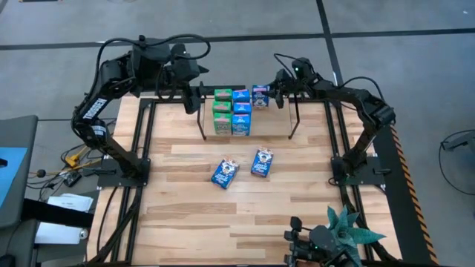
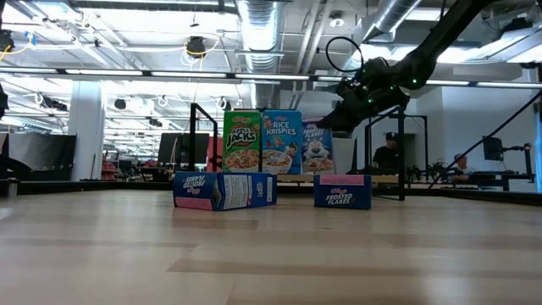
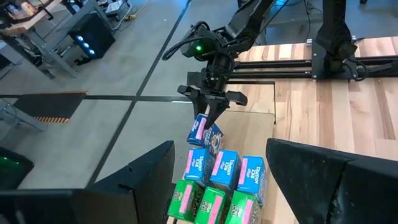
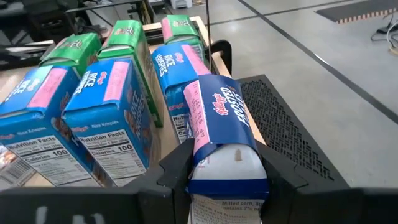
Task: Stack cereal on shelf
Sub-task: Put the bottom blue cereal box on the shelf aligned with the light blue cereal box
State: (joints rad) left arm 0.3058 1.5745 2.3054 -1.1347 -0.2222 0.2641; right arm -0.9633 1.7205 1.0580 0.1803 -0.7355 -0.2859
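Note:
On the shelf [image 1: 276,119] at the table's far middle stand green cereal boxes [image 1: 221,111] and light blue cereal boxes [image 1: 241,111], upright in rows. At the right end of the far row, a dark blue cereal box [image 1: 260,96] has my right gripper [image 1: 272,95] shut on it, beside a light blue box [image 2: 281,142]. Two more dark blue boxes [image 1: 224,172] [image 1: 262,163] lie flat on the tabletop. My left gripper [image 3: 217,186] hovers open above the shelf's left side, holding nothing. My right gripper pinches the dark blue box [image 4: 221,134] between its two fingers [image 4: 177,171], one on each broad face, at the box's right-hand edge [image 4: 227,163]. The fingers come from the table's right, slanting slightly down. The box is nearly upright, a little tilted; I cannot tell whether its bottom touches the shelf.
Thin black wire uprights [image 1: 202,119] [image 1: 294,119] flank the shelf. Black arm frames run along both table sides [image 1: 141,141] [image 1: 334,141]. A green plant [image 1: 349,230] stands at the near right corner. Bare wood lies in front of the two loose boxes.

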